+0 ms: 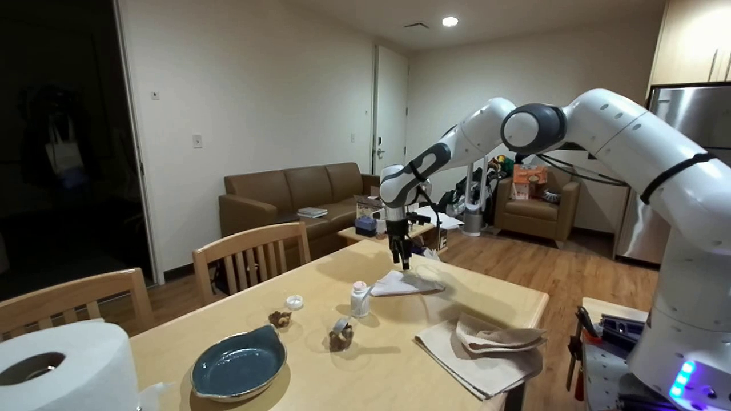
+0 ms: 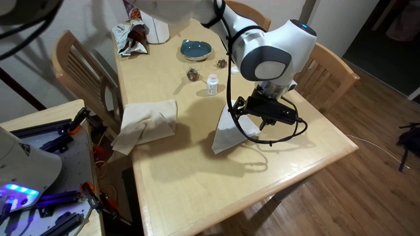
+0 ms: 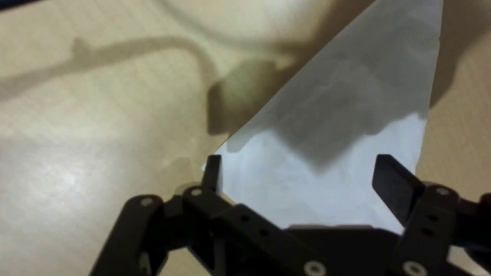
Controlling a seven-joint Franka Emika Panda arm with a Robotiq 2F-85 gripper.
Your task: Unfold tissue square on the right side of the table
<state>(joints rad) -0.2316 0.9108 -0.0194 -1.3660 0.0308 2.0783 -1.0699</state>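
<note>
- Looking down in the wrist view, we see the fingers [image 3: 397, 188] standing well apart, with the white tissue [image 3: 314, 191] showing between them.
- We find the tissue on the table [image 2: 183, 196] beneath the fingers, between the beige cloth [image 2: 164, 109] and the table's opposite edge, its outline narrowing to a pointed corner.
- From these angles we can tell that the fingers do not touch it.
- We see the cloth lying rumpled over the table's edge, a corner hanging past.
- Near the tissue, apart from it, we have a white bottle [image 1: 360, 301] standing upright.
- Past the bottle we see two small brown clumps [image 1: 341, 338], a white cap [image 1: 294, 302] and a blue dish [image 1: 240, 365].
- Toward the far end, in an exterior view, we make out a white paper roll [image 2: 159, 31] beside a shiny bag [image 2: 126, 39].
- We also see wooden chairs [image 1: 251, 241] standing beside the table.
</note>
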